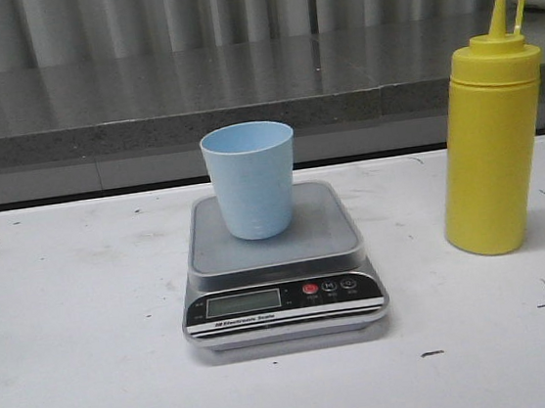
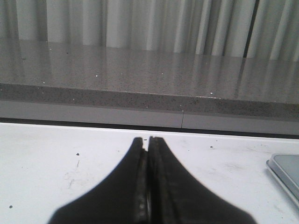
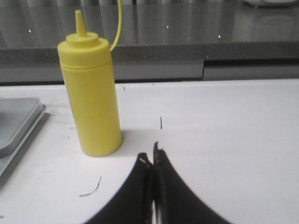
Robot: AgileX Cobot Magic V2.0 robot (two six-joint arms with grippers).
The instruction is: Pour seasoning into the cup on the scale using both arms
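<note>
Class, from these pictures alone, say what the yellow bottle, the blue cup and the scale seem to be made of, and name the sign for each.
Yellow squeeze bottle: probably soft plastic; opaque, even colour, dull sheen, moulded nozzle.
Pale blue cup: likely plastic; matte, thin rim, uniform colour.
Scale: silvery body, perhaps metal or painted plastic; grey platform with a soft reflection.

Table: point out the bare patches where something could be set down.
Bare table left of the scale, and a strip in front of it. A narrower gap lies between scale and yellow bottle. The scale's platform is taken by the cup.
</note>
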